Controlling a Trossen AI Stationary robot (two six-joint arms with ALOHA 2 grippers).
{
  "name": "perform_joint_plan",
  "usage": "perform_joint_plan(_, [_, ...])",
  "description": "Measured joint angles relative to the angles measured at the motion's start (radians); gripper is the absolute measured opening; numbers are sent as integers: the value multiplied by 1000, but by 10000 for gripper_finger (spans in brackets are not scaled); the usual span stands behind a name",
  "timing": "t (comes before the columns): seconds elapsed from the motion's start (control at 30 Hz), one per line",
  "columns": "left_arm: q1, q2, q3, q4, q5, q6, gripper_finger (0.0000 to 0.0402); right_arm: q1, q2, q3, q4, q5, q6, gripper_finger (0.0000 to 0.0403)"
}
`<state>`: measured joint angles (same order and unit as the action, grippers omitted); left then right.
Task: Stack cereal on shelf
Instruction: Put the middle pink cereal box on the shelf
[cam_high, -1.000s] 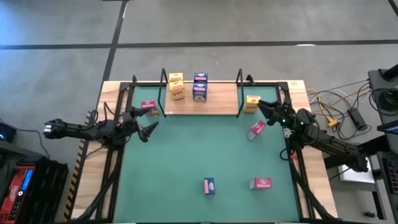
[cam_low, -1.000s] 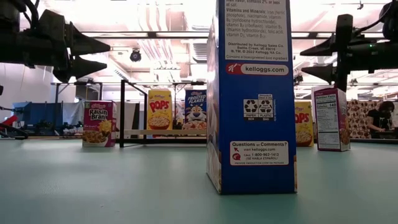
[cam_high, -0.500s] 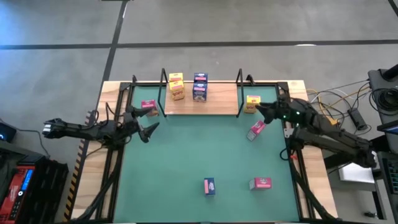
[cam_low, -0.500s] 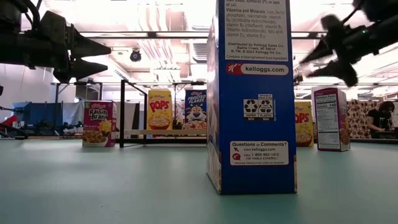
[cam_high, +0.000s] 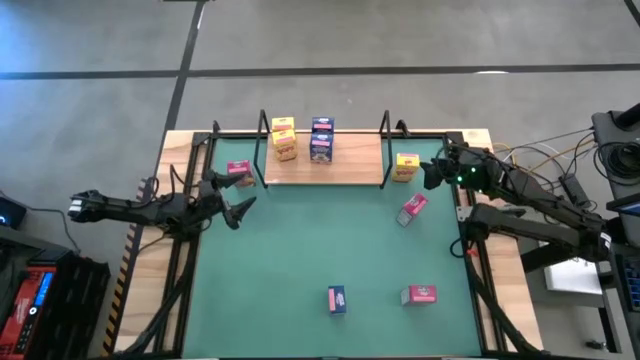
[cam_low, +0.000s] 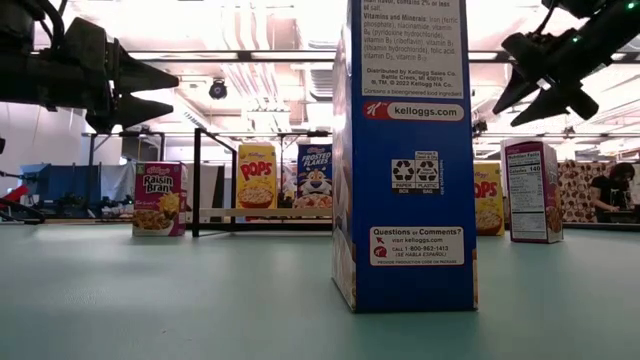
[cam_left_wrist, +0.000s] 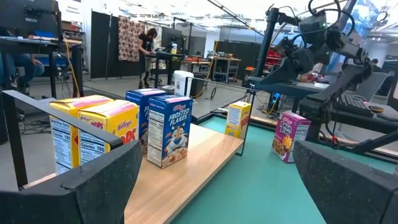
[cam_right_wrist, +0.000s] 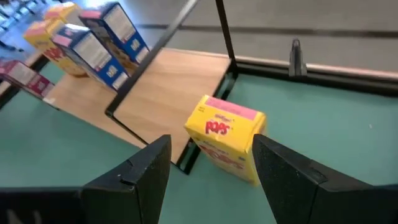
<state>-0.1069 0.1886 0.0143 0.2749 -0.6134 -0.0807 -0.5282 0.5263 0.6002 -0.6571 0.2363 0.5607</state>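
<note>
The shelf (cam_high: 320, 165) is a light wood board at the mat's far edge; yellow boxes (cam_high: 283, 140) and blue boxes (cam_high: 322, 140) stand on it. One yellow cereal box (cam_high: 406, 166) stands on the mat right of the shelf, with a pink box (cam_high: 412, 208) nearer. My right gripper (cam_high: 432, 172) hovers open above the yellow box (cam_right_wrist: 227, 140), tipped down at it, touching nothing. My left gripper (cam_high: 230, 195) waits open and level at the mat's left side, beside another pink box (cam_high: 238, 170).
A blue box (cam_high: 337, 299) and a pink box (cam_high: 419, 295) stand near the mat's front edge; the blue one (cam_low: 405, 150) fills the middle of the low view. Black wire uprights (cam_high: 385, 150) frame the shelf's ends. The green mat's middle (cam_high: 320, 240) is bare.
My right gripper has tipped from level to slanting downward toward the yellow box right of the shelf, drawing back a little toward the table's right edge. Its finger gap looks unchanged. No box has moved.
</note>
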Motion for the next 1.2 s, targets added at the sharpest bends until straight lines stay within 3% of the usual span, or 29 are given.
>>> perform_joint_plan(0.13, [0, 0, 0, 0, 0, 0, 400, 0, 44, 26, -51, -14, 48, 215])
perform_joint_plan(0.3, [0, 0, 0, 0, 0, 0, 400, 1, 134, 120, -102, -139, 58, 215])
perform_joint_plan(0.53, [0, 0, 0, 0, 0, 0, 400, 2, 277, 282, -391, -132, 48, 215])
perform_joint_plan(0.7, [0, 0, 0, 0, 0, 0, 400, 28, 336, 352, -503, -148, 77, 215])
perform_joint_plan(0.87, [0, 0, 0, 0, 0, 0, 400, 66, 371, 405, -547, -231, 116, 215])
perform_joint_plan(1.2, [0, 0, 0, 0, 0, 0, 400, 107, 433, 444, -540, -237, -18, 215])
